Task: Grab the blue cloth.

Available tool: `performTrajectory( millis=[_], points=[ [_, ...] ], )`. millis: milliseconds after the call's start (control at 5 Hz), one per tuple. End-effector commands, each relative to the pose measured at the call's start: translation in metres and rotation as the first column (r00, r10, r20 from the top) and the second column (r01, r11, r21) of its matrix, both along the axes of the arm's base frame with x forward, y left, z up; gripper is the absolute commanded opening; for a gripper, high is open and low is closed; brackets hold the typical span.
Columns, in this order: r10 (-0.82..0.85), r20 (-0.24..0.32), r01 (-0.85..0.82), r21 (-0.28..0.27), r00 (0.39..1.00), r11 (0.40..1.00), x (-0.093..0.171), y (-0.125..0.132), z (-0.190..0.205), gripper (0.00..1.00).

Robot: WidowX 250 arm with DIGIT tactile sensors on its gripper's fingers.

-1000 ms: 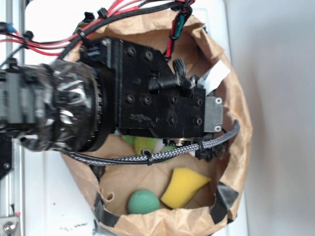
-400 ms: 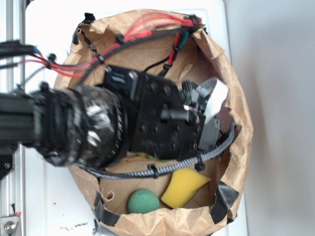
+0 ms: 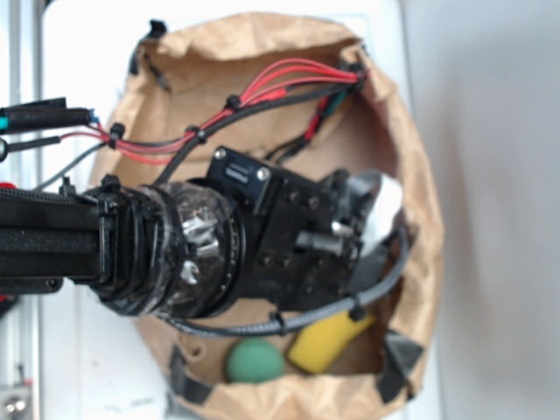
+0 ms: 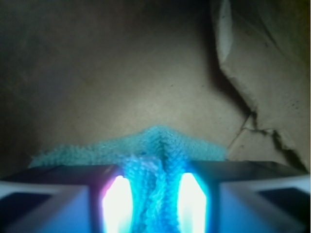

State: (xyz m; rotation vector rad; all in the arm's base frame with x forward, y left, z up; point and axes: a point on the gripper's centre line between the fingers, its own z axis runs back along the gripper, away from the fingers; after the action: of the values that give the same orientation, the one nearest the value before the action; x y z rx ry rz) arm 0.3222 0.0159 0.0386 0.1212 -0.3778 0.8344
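Note:
In the wrist view the blue cloth [image 4: 160, 145] is bunched into a ridge between my two glowing fingers [image 4: 116, 204], with its teal edge spreading left and right above them over the brown paper floor. My gripper [image 4: 151, 199] is shut on the cloth. In the exterior view the black gripper body [image 3: 302, 245] sits tilted inside the brown paper bag [image 3: 411, 157] and hides the cloth and the fingertips.
A yellow sponge [image 3: 325, 341] and a dark green ball [image 3: 255, 360] lie at the bag's lower end. Red and black cables [image 3: 262, 92] cross the bag's upper part. The bag's crumpled wall [image 4: 262, 73] rises at the right in the wrist view.
The arm has swung and tilted, its body shifting downward and clockwise in the bag. The cables now stretch across the bag's upper part, and the green plush toy under the gripper is no longer visible.

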Motion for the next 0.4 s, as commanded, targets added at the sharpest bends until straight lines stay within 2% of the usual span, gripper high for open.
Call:
performTrajectory(
  millis=[0, 200],
  points=[
    [0.009, 0.047, -0.009, 0.008, 0.999, 1.000, -0.001, 0.007, 0.011, 0.00],
    [0.002, 0.057, -0.001, -0.015, 0.998, 1.000, -0.002, 0.007, 0.029, 0.00]
  ],
)
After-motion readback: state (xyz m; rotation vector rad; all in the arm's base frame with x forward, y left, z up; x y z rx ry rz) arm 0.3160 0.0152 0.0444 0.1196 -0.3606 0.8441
